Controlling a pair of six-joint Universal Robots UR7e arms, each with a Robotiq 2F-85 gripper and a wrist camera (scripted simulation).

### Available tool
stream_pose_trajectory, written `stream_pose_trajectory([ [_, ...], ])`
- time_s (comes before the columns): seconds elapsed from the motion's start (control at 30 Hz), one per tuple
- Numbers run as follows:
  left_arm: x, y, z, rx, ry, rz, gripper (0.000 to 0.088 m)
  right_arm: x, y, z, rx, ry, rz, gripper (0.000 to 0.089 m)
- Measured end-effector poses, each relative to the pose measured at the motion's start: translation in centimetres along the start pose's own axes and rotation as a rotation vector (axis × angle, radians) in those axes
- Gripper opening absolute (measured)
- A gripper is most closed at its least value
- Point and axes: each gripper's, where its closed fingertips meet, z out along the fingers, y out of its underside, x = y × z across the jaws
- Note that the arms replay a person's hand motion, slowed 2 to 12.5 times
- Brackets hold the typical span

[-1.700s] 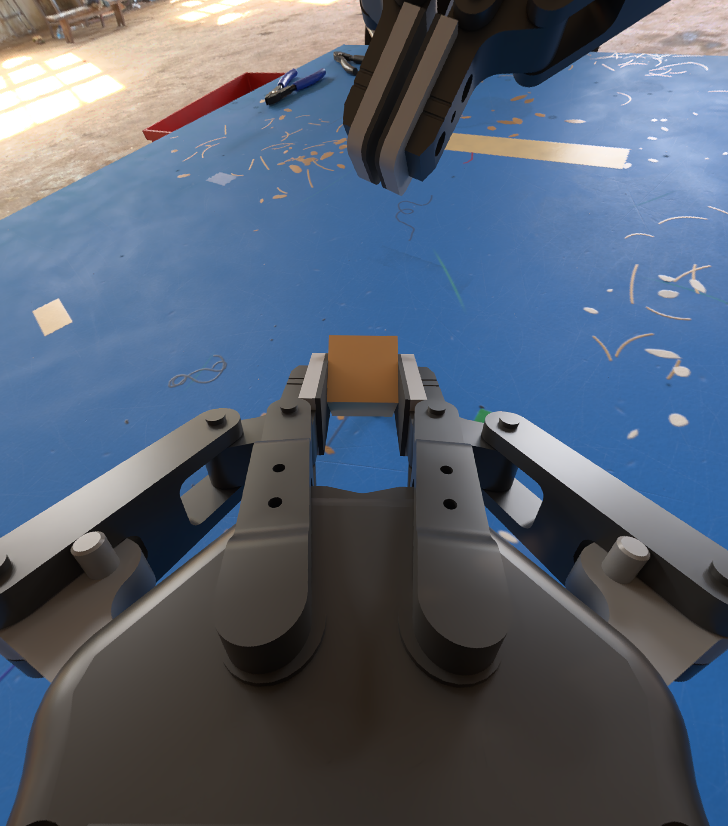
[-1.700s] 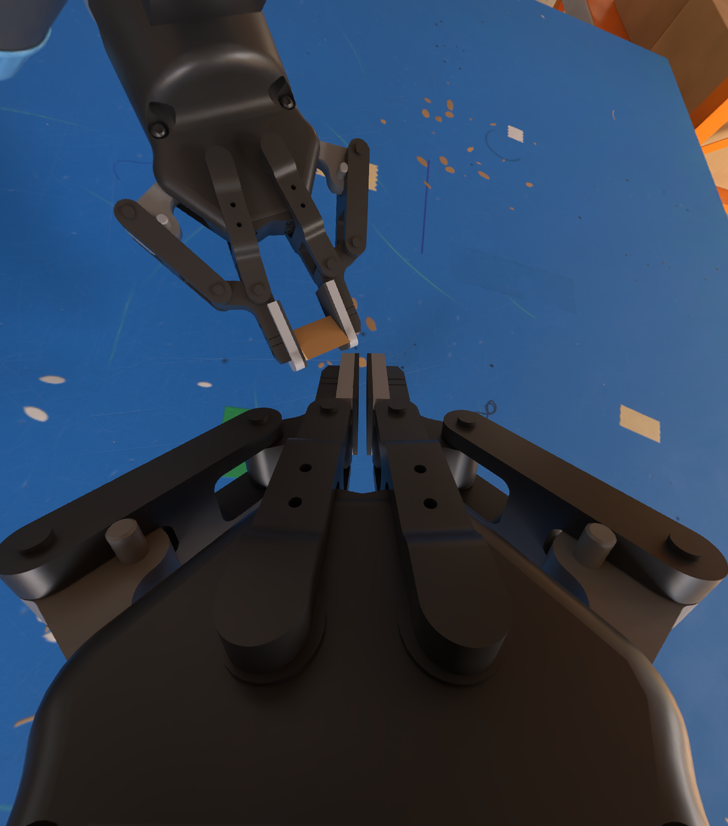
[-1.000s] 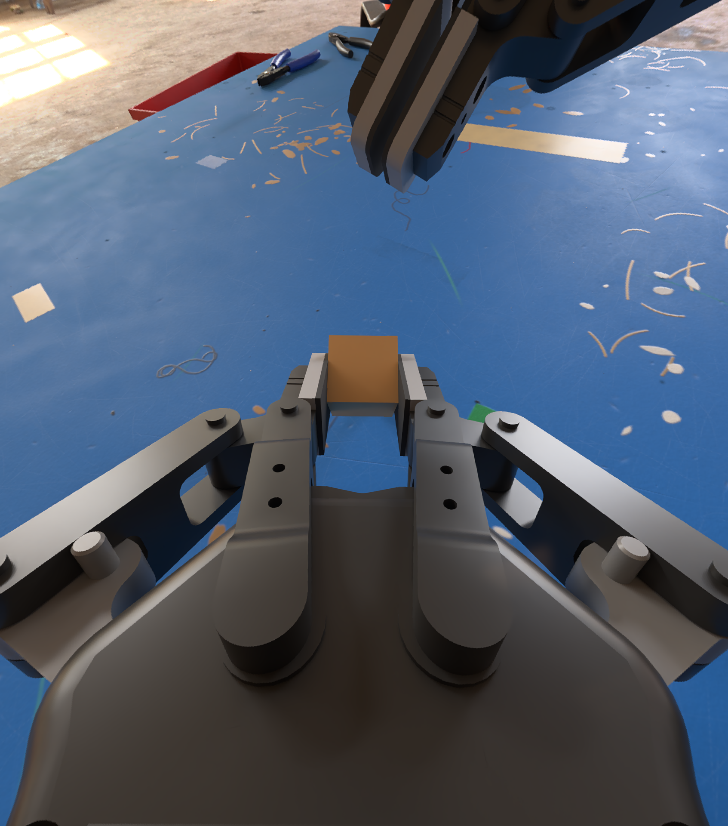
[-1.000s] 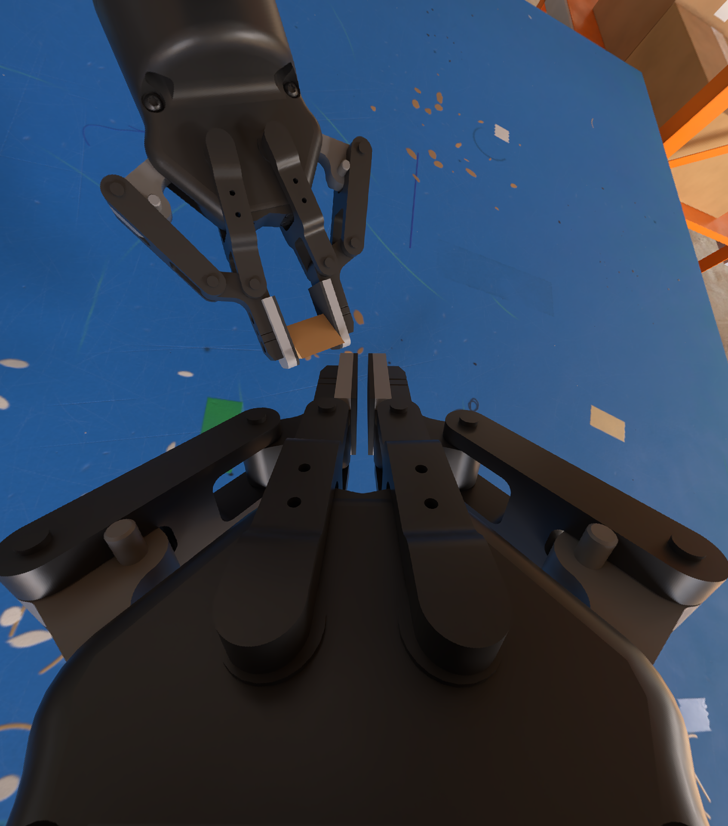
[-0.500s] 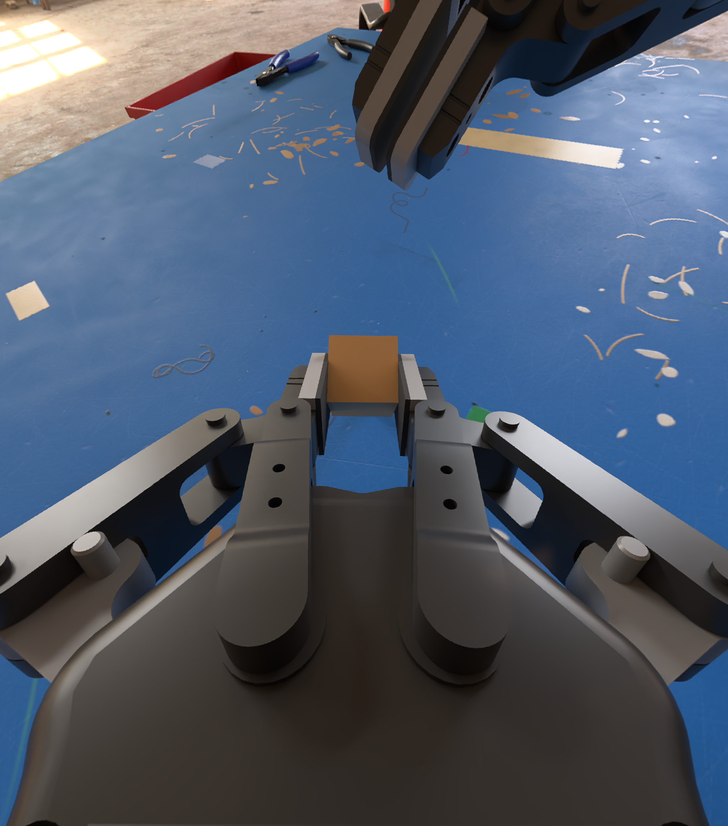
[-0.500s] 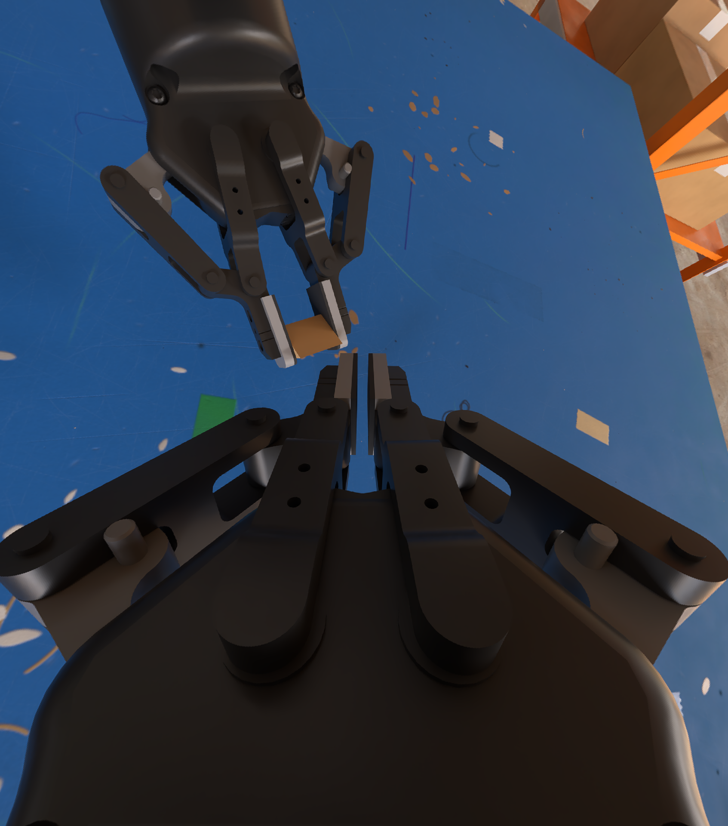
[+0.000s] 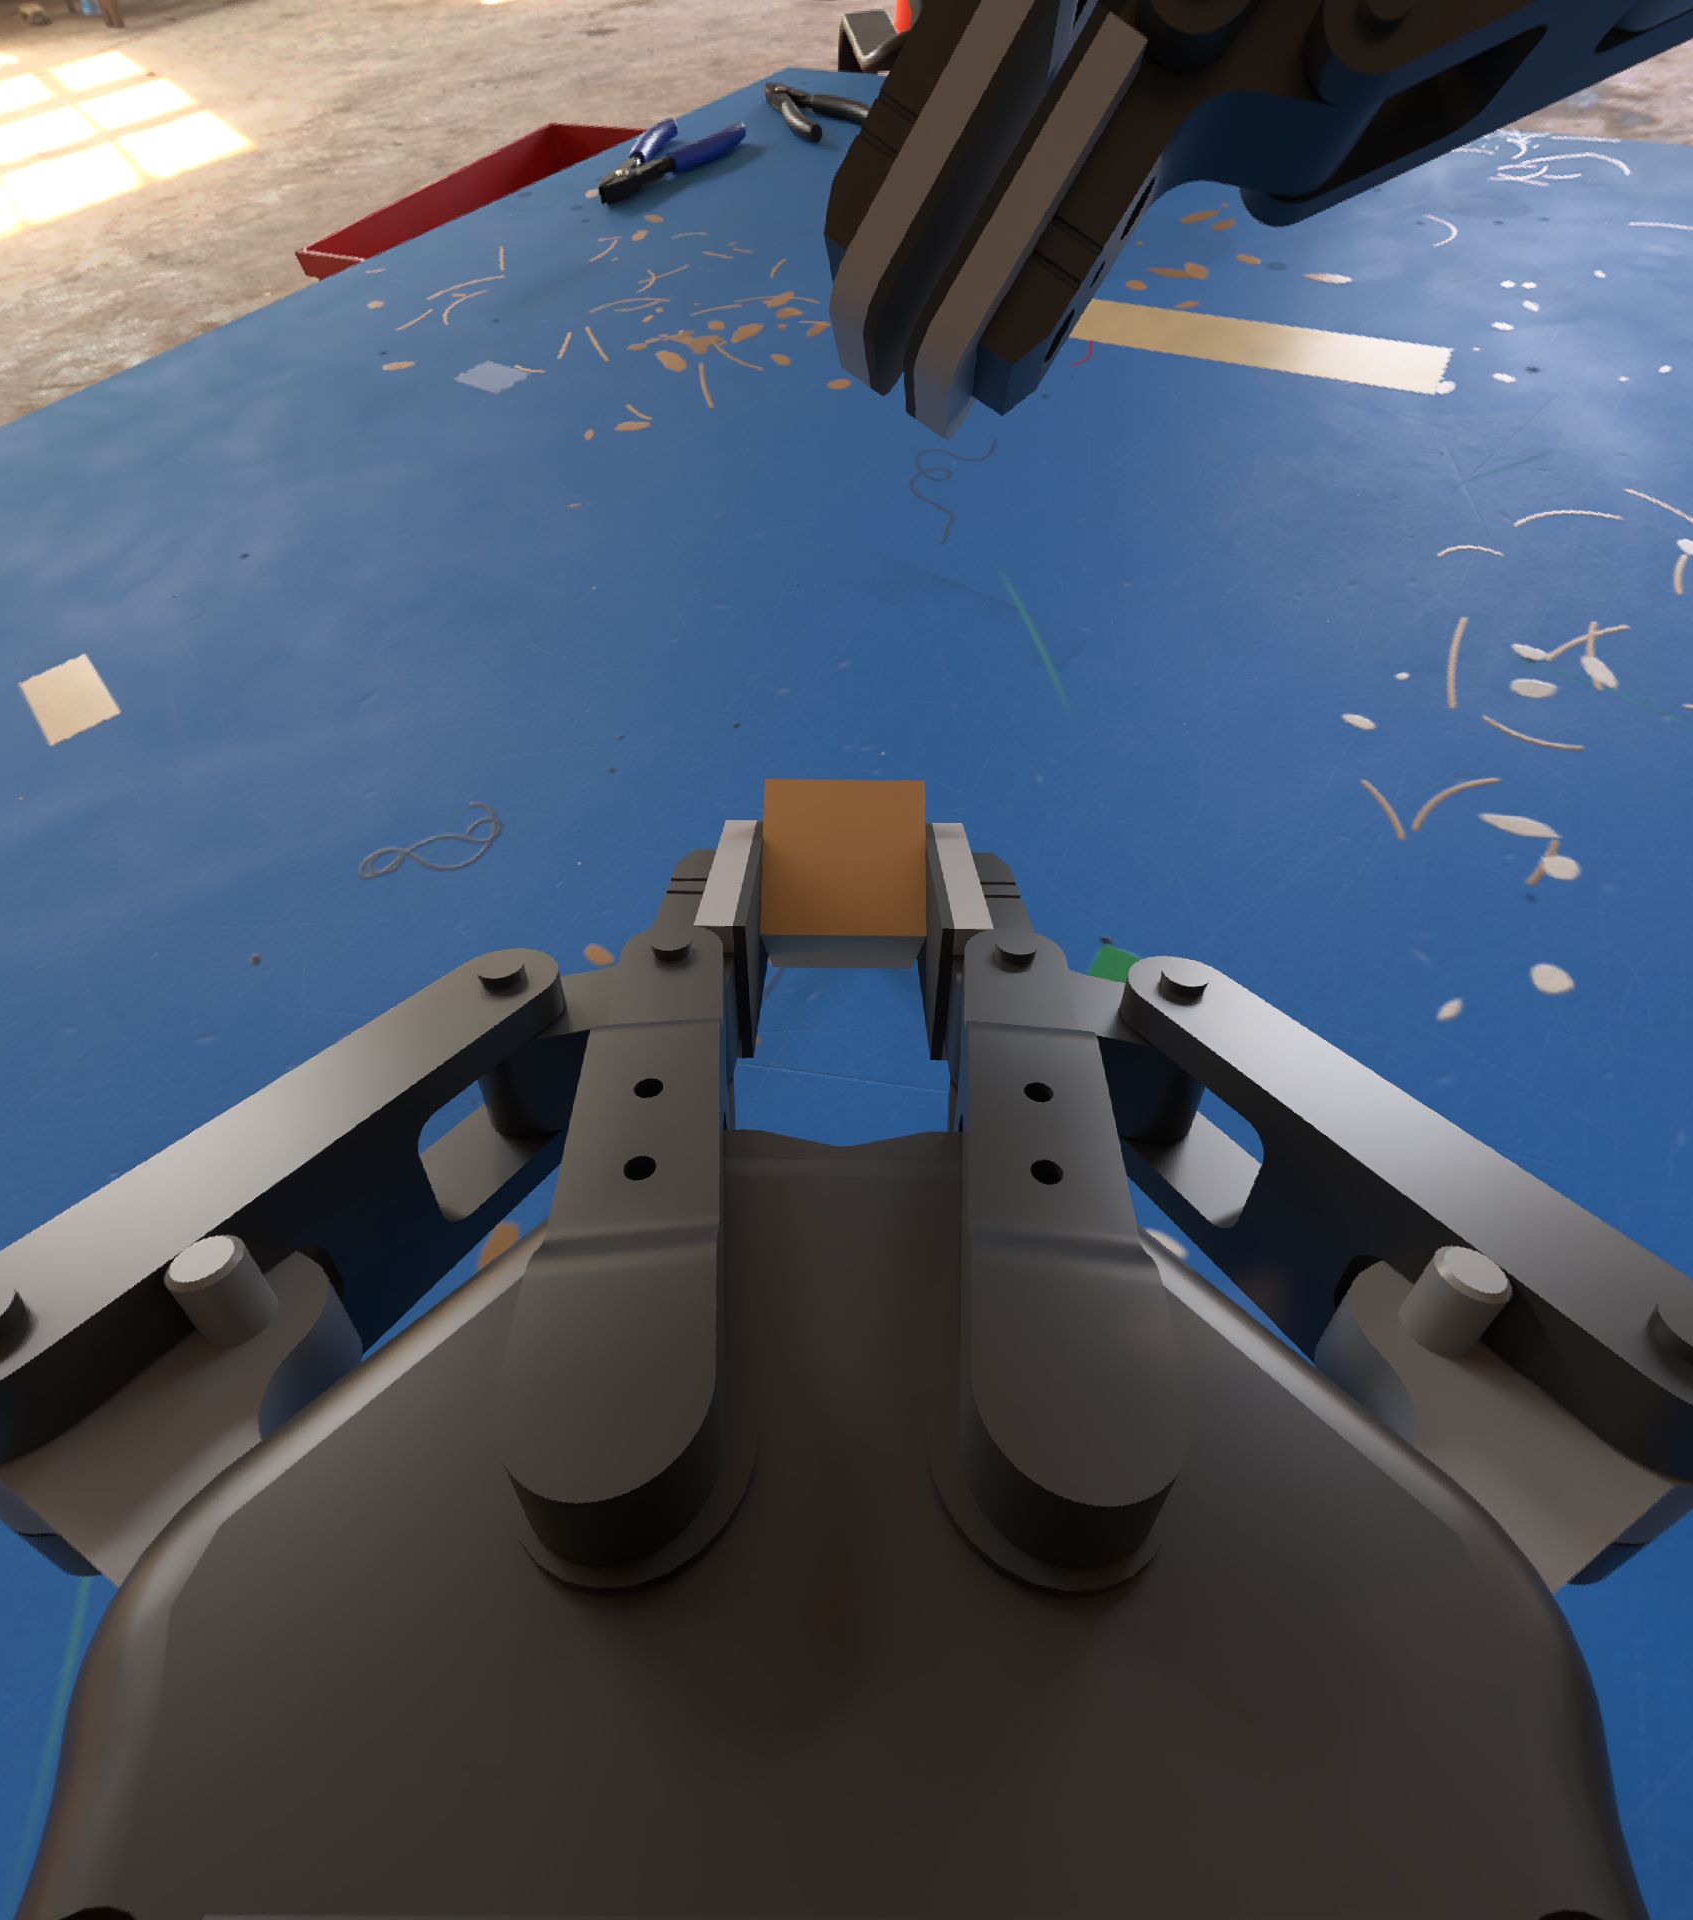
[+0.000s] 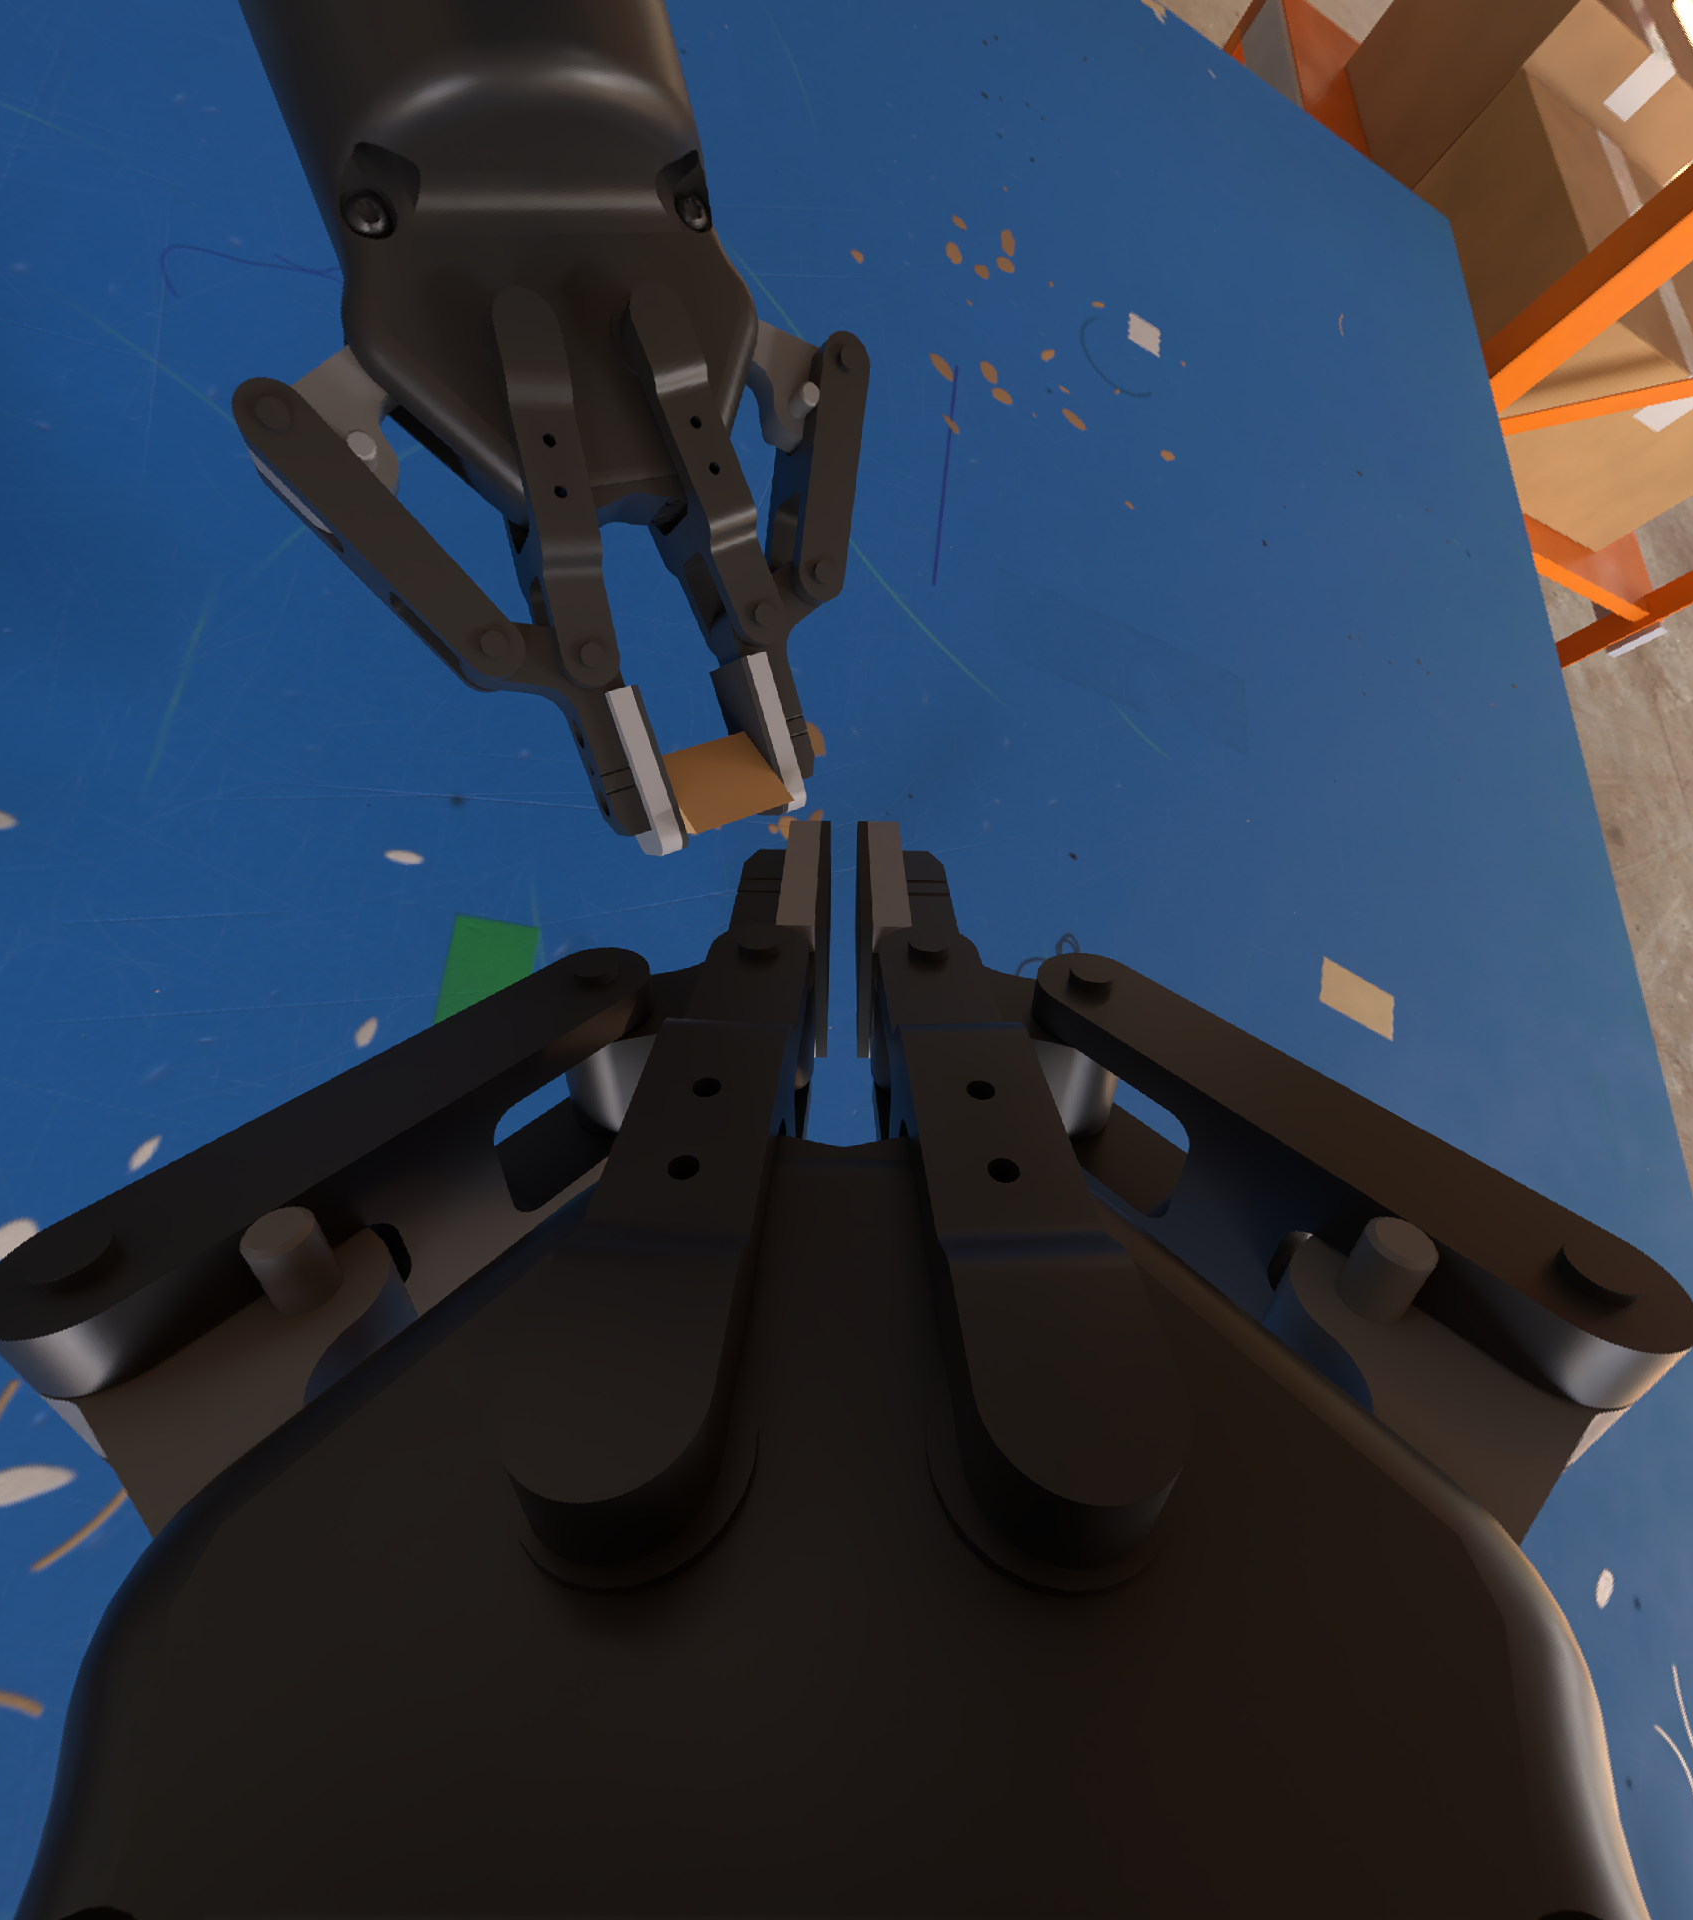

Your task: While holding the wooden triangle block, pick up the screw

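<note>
Wooden triangle block (image 7: 843,857): plain orange-brown face, clamped between left pincer (image 7: 843,883) pads above blue worktop (image 7: 509,582). Right pincer (image 8: 843,842) nearly closed, narrow gap; screw not discernible, grasp unclear.

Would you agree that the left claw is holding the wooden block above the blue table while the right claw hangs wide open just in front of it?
Not quite: the right claw is not wide open. The right wrist view shows its fingers nearly together, with only a thin slit between them. The rest stands: the left claw is clamped on the wooden block above the blue table.
</note>
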Motion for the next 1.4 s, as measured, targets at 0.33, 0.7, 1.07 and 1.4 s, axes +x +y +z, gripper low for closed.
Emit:
stream_pose_trajectory([
  [0.33,-0.04,0.0,-0.01,0.0,-0.002,0.001,0.0253,-0.14,-0.35,-0.08,0.016,-0.006,-0.018,0.0046],
  [0.7,-0.13,0.01,0.0,-0.001,-0.008,0.008,0.0253,-0.12,-0.55,0.0,0.022,-0.009,-0.019,0.0047],
  [1.07,-0.16,-0.19,-0.07,0.013,-0.008,0.006,0.0253,-0.01,-0.58,-0.13,0.027,-0.009,-0.007,0.0047],
  [1.4,-0.14,-0.58,-0.23,0.038,-0.002,-0.002,0.0253,0.17,-0.84,-0.36,0.048,-0.007,0.013,0.0047],
])
